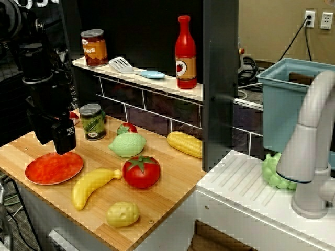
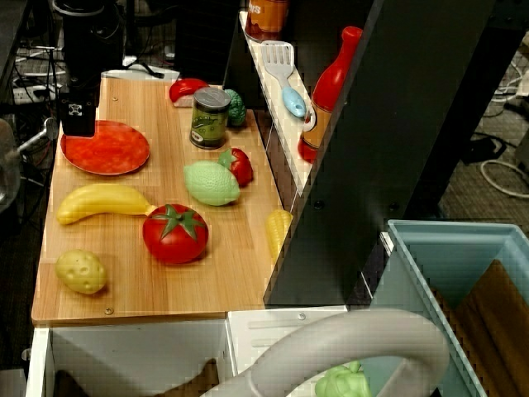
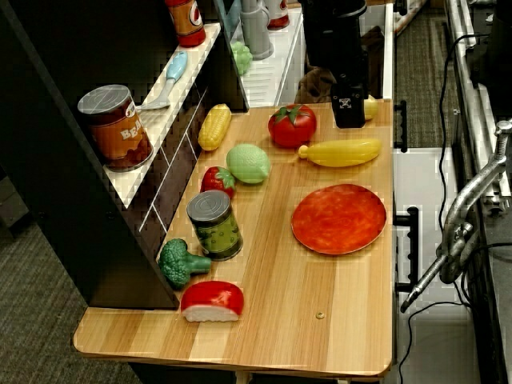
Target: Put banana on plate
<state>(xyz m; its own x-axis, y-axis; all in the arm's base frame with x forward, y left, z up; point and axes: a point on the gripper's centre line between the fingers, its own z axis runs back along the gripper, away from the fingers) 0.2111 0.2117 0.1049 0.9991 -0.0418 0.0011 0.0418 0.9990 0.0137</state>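
The yellow banana (image 1: 94, 185) (image 2: 99, 201) (image 3: 342, 152) lies flat on the wooden counter, its stem end toward the red tomato (image 1: 141, 171). Just beside it sits the red-orange plate (image 1: 52, 168) (image 2: 107, 149) (image 3: 338, 218), with nothing on it. My black gripper (image 1: 63, 138) (image 2: 78, 116) (image 3: 350, 108) hangs over the plate's far edge, clear of the banana and holding nothing. Its fingers read as one dark block, so the gap between them does not show.
Around the banana are a yellow potato (image 1: 123, 214), a green lemon (image 1: 127, 145), a strawberry (image 1: 126, 128), a corn cob (image 1: 184, 144) and a green can (image 1: 92, 121). A tiled wall with a shelf (image 1: 157, 83) runs behind. A sink and grey faucet (image 1: 309, 141) stand to the right.
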